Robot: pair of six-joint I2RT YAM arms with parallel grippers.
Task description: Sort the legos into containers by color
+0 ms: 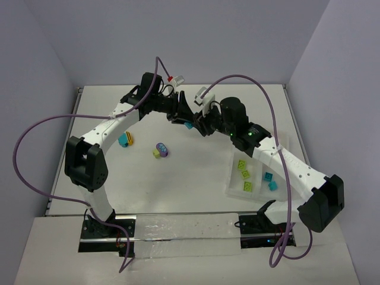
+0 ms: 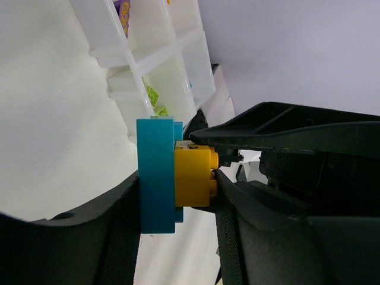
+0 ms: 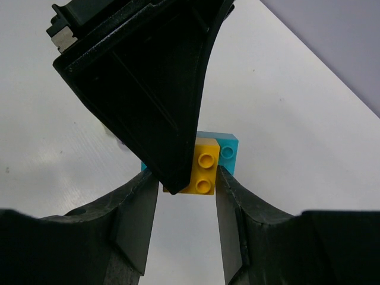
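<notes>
Where the two arms meet over the far middle of the bench, top view: left pincer and right pincer sit tip to tip. A speck of teal brick shows between them. A loose teal-and-yellow pair lies on the bench, out to the left of the left pincer and nearer the arm bases. A purple-and-lime pair lies nearer the bases too, closer in. The tray sits well off to the right of the right pincer, toward the bases. It holds lime bricks in one side and teal bricks in the other.

Left wrist view: the left pincer is clamped on a joined pair held off the bench. One finger is flat on the teal brick, the other against the yellow brick. A black finger of the right pincer touches the yellow brick's upper edge. Beyond the tips the tray shows a purple brick in a far compartment.

Right wrist view: the right pincer's jaws are drawn in on either side of the yellow brick. One pad touches it. The left pincer's finger hides the other side, so I cannot tell if the right pincer grips.
</notes>
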